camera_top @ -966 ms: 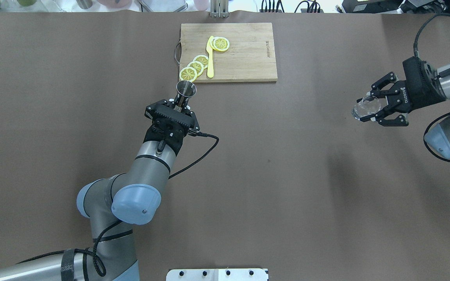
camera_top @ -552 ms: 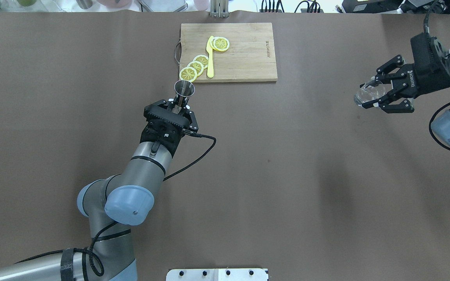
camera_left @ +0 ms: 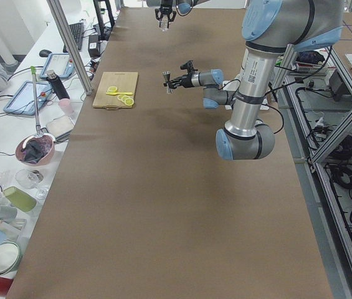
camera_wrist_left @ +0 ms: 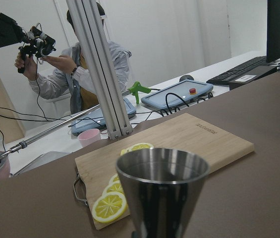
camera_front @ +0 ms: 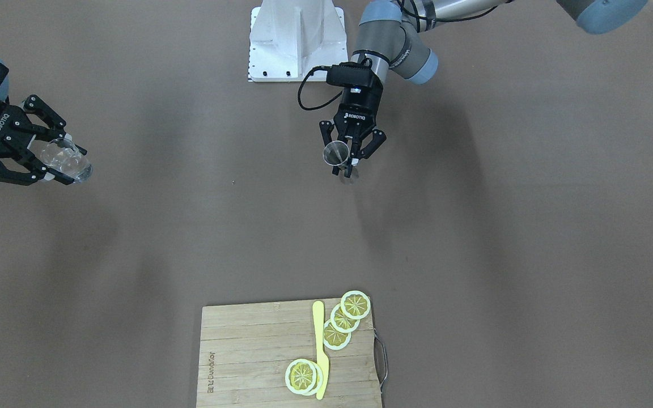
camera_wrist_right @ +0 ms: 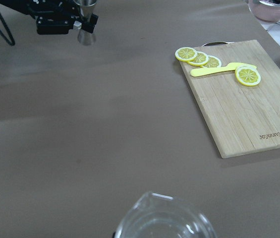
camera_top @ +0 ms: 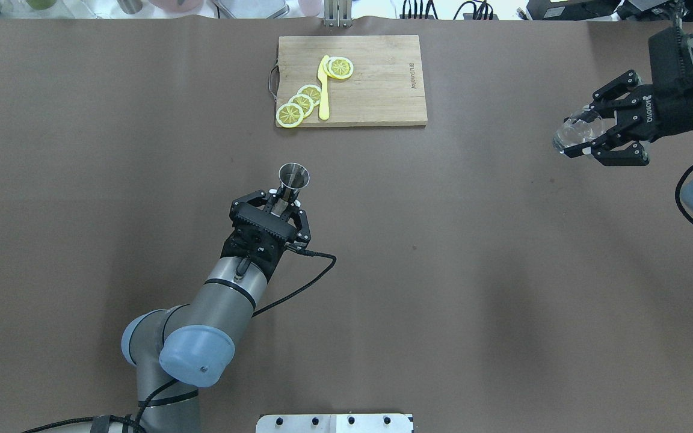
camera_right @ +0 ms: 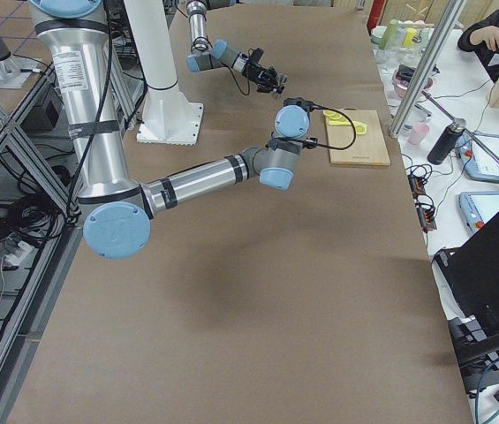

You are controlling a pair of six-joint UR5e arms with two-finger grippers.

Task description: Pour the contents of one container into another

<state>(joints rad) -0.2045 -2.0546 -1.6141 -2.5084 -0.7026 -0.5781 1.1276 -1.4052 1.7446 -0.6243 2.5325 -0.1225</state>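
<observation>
— Where is the metal jigger (camera_top: 294, 175)?
— In the left hand (camera_top: 286, 196), clamped around its narrow waist. It stands upright, mouth up, lifted off the table (camera_top: 443, 270) near the middle.
— And the other container?
— A clear glass cup (camera_top: 566, 136), gripped between the 2 fingers of the right hand (camera_top: 584, 131), raised at the table's right end, well apart from the jigger.
— Anything else?
— A wooden cutting board (camera_top: 376, 90) at the far edge, beyond the jigger, carrying lemon slices (camera_top: 301, 103) and a yellow knife (camera_top: 323, 90).
</observation>
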